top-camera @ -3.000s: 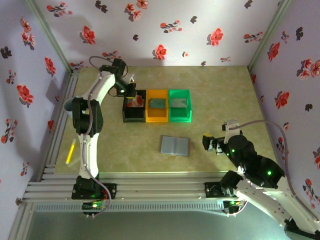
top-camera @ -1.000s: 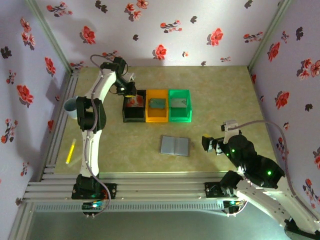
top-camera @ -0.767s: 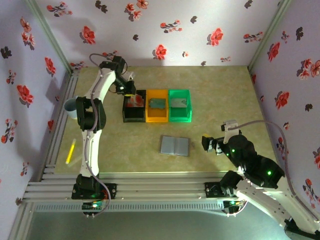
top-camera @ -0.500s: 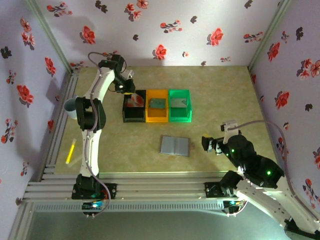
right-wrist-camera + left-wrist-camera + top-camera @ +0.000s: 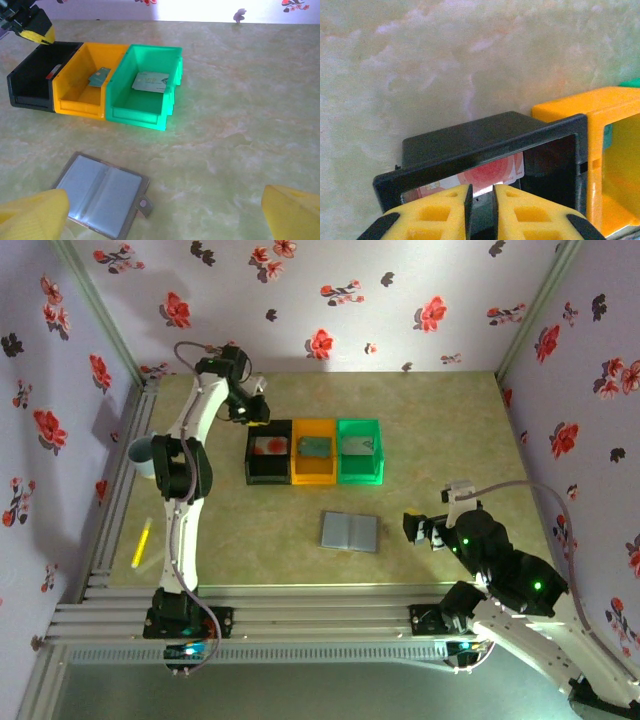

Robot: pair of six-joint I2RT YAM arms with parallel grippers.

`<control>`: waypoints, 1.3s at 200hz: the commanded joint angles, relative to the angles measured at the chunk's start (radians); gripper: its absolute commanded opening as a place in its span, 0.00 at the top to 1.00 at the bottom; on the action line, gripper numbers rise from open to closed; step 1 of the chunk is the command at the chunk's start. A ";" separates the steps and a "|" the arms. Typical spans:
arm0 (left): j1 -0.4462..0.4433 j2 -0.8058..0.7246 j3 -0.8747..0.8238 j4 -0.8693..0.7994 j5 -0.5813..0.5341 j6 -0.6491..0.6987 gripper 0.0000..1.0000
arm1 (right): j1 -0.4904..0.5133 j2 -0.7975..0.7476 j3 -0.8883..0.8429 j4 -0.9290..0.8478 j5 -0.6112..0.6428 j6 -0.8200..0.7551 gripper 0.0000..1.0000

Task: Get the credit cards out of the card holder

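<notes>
— Where does the card holder lie?

— Spread open and flat on the bench, on the near side of the orange bin and green bin, with a bare strip between.

— And the cards?

— In the bins: the white cards with a red mark in the black bin, the grey-green cards in the orange, the silvery card in the green. The three bins touch side by side.

— The pincers?

— The left pincer hangs by the black bin's far-left corner, fingers almost together, nothing between. The right pincer is spread wide and empty, right of the holder and apart from it. Right of the green bin the bench is bare out to its edge.
</notes>
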 commanded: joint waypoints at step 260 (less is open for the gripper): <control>-0.062 -1.052 -0.980 0.704 -0.382 -0.137 0.00 | -0.005 0.004 -0.021 0.021 0.078 0.005 0.01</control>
